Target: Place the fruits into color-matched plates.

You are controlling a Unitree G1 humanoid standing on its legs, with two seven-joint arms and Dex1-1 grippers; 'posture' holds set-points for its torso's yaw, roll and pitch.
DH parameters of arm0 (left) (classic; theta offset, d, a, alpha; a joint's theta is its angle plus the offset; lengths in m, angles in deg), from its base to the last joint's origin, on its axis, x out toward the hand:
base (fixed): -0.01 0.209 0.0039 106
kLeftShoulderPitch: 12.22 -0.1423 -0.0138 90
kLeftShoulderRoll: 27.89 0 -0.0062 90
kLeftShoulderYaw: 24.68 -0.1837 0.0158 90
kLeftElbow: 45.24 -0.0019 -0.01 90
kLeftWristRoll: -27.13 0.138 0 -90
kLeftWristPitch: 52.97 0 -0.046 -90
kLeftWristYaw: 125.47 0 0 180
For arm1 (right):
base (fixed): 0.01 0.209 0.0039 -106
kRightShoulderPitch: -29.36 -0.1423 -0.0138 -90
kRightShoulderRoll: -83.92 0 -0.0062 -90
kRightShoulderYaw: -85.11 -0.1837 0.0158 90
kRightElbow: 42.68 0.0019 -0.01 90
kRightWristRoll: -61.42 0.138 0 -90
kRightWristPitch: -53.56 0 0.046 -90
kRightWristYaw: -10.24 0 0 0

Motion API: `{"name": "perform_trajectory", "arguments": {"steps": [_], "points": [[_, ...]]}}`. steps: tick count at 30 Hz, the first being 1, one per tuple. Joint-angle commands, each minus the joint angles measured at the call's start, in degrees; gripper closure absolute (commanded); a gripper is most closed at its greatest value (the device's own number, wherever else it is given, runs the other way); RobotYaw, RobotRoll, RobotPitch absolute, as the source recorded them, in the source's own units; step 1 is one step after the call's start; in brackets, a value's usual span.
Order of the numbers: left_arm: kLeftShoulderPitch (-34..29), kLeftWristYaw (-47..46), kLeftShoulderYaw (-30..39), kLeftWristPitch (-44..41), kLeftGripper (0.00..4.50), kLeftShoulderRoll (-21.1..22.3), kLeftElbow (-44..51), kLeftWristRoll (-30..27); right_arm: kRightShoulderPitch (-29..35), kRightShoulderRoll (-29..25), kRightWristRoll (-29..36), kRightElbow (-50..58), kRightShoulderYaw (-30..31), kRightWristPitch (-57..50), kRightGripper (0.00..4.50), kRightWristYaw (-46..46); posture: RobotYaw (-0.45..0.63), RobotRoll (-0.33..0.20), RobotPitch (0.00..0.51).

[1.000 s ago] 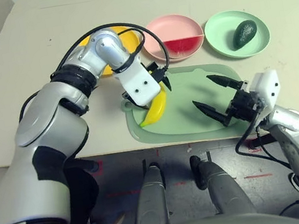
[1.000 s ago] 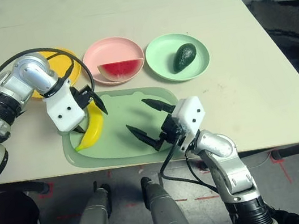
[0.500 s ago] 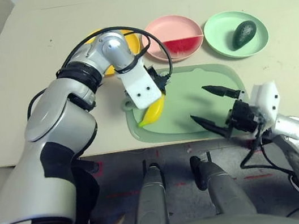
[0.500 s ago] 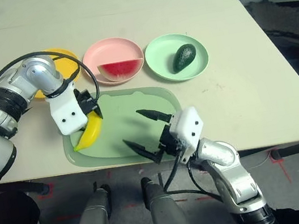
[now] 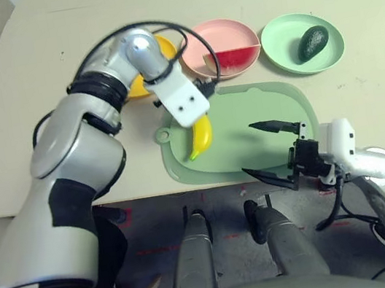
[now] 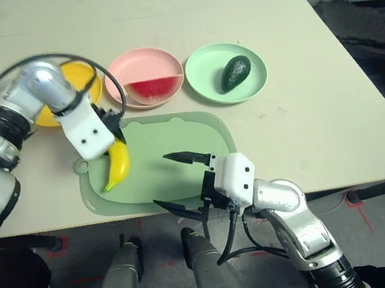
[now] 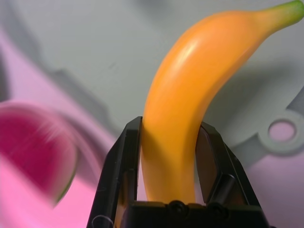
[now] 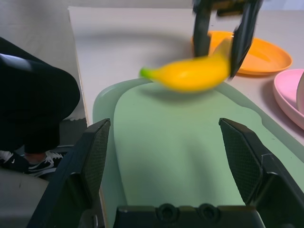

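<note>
Left gripper jaws clamped on the banana, clear above the cutting mat for carrying to the yellow plate; right gripper idle, jaws apart.

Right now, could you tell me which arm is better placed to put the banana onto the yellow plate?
The left. Its gripper already holds the banana close to the yellow plate, while the right gripper hangs open at the table's near edge.

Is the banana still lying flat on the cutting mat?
No, the left gripper is shut on the banana, which hangs clear above the mat.
</note>
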Motion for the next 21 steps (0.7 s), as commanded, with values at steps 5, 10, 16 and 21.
{"name": "perform_trajectory", "arguments": {"steps": [5, 10, 16, 21], "points": [[3.3, 0.1, 7.1, -3.4, 2.78, 7.7, -5.0, 4.9, -0.4, 0.7, -0.4, 4.5, 1.1, -7.0, 0.00, -6.0, -0.07, 0.000, 0.319], [3.6, -8.1, 8.7, -6.6, 2.78, 12.2, -7.6, 14.4, 0.6, 2.0, 2.0, 14.6, 3.4, -18.5, 0.00, -13.0, -0.07, 0.000, 0.322], [2.2, -22.3, 8.1, -10.9, 2.78, 14.6, -9.5, 25.1, 2.0, 5.2, 2.2, 23.8, 6.0, -30.5, 0.00, -23.2, -0.08, 0.000, 0.323], [2.1, -35.0, 7.5, -15.2, 2.78, 14.0, -10.9, 32.4, 2.4, 5.1, 1.7, 25.6, 5.6, -33.4, 0.00, -26.0, -0.10, 0.000, 0.319]]}}
